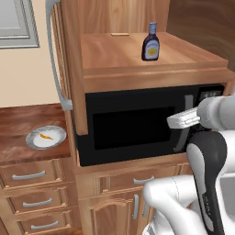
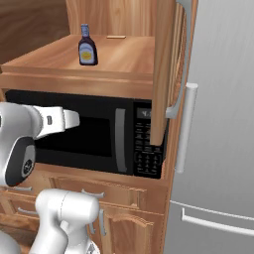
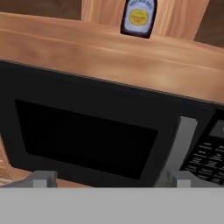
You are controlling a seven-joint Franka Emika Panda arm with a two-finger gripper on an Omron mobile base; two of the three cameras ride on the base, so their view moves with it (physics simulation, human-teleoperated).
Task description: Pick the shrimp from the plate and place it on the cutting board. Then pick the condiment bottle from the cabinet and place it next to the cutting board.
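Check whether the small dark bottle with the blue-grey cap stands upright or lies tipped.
Upright. The small dark bottle with the blue-grey cap stands on its base on the light wood cabinet shelf, cap on top.

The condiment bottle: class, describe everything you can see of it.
The condiment bottle is small and dark brown-black, with a blue-grey cap, a narrow neck and a yellowish label on its bulbous body. It stands upright on the light wood shelf of the open cabinet above the microwave. Nothing else touches it.
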